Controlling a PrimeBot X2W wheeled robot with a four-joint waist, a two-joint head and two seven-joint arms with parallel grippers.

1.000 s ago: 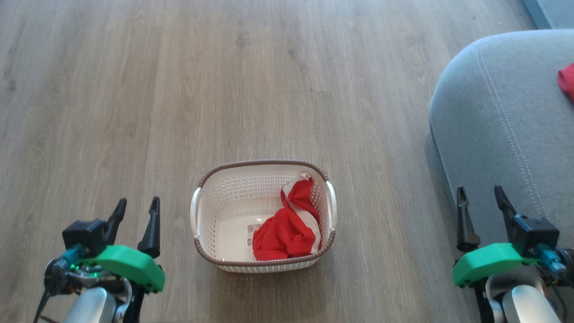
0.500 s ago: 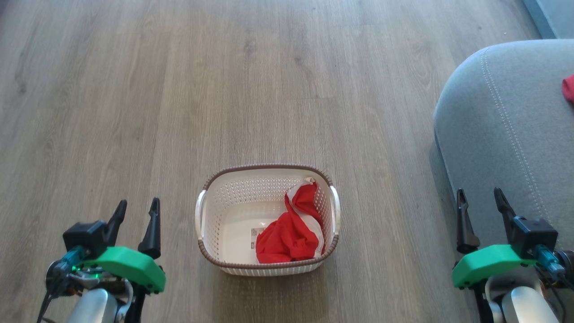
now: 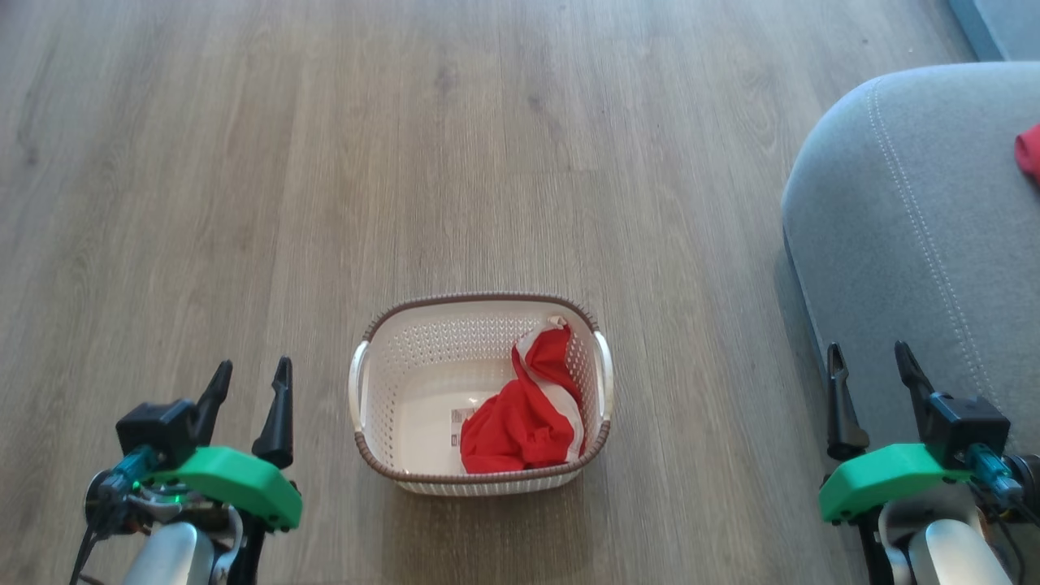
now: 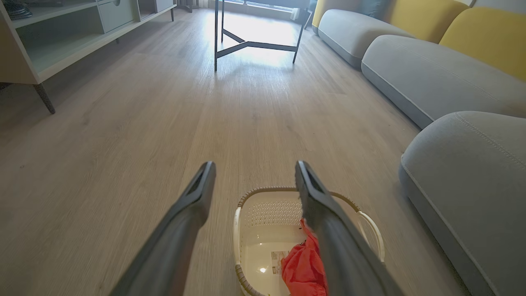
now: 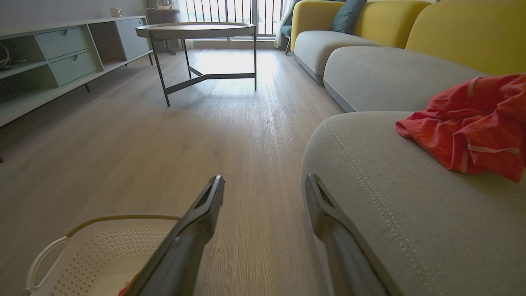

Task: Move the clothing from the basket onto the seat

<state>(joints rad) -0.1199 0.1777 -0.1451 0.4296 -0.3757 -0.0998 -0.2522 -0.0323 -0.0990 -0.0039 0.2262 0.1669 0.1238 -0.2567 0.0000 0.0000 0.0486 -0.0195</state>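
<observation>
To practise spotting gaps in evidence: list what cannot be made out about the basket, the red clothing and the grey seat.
- Sticker in the basket, head view: part-covered by the red clothing; print too small.
- Red garment on the seat: cut by the right edge in head and right wrist views.
- Red clothing, left wrist view: partly behind a finger of the left gripper.

My right pincer (image 5: 264,179): fingers spread wide, nothing between them, just wood floor (image 5: 164,144) beyond. Seat (image 5: 390,205) on the right, with red clothing (image 5: 472,123) crumpled on top, well clear of my fingers. Basket (image 5: 98,246) low left, partly behind one finger, with a red scrap showing at the frame's bottom edge. Round table (image 5: 197,29) and shelf unit (image 5: 49,61) farther back.
</observation>
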